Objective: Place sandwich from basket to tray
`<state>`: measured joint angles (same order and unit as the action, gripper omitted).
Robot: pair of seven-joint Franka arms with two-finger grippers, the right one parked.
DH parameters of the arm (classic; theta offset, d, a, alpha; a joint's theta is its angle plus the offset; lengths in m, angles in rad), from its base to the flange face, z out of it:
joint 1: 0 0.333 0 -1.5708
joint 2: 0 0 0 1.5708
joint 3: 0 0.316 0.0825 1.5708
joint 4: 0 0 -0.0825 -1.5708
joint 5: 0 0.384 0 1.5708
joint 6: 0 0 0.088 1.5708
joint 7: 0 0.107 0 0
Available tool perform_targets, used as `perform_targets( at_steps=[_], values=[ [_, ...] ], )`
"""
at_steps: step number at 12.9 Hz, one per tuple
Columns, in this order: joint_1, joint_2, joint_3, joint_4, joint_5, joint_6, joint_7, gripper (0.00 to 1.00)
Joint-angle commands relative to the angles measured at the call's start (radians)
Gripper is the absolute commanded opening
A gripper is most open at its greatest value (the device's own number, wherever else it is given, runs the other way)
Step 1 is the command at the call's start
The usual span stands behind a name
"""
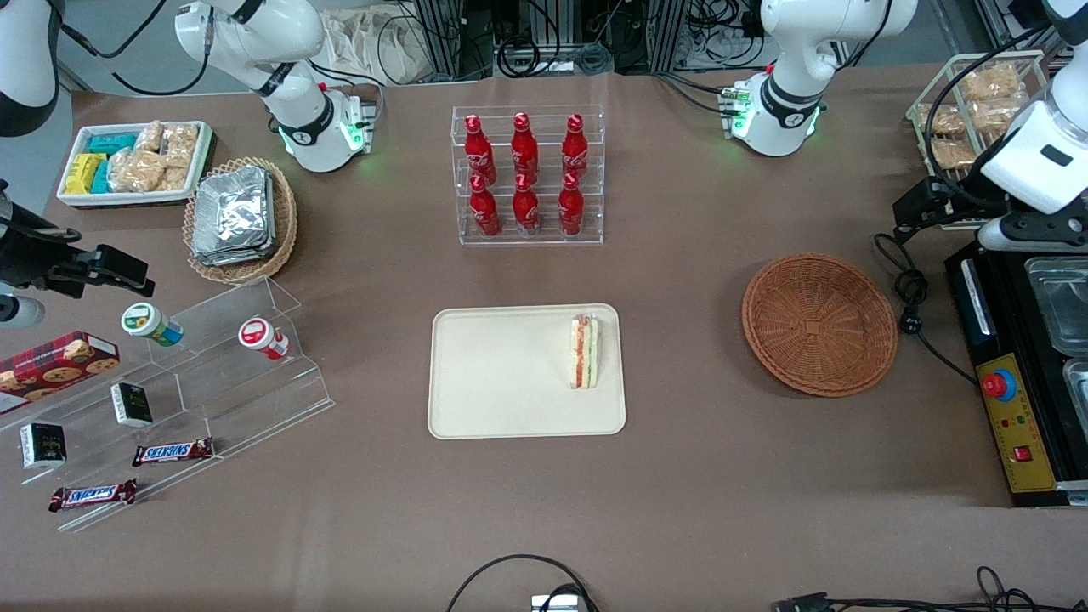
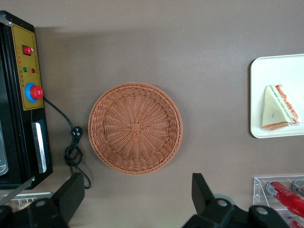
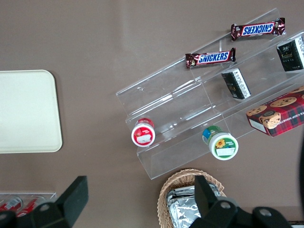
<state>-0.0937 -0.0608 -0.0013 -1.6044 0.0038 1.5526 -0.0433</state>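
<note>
The sandwich (image 1: 584, 351) lies on the tray (image 1: 501, 374), well away from the gripper (image 2: 137, 202), whose jaws are spread wide with nothing in them, high above the bare basket (image 2: 135, 128), so the job looks done.

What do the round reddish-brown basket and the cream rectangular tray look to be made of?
The round reddish-brown basket looks like woven wicker: its coiled strands show, with a matte finish. The cream rectangular tray, holding the triangular sandwich, looks like smooth moulded plastic, though that is uncertain. The left gripper hovers above the basket, jaws open.
</note>
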Motion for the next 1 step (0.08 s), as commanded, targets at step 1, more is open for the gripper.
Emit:
perform_targets(
  at_steps=[1],
  values=[
    [0.029,-0.034,0.004,-0.015,-0.028,-0.026,0.006,1.00]
  ],
)
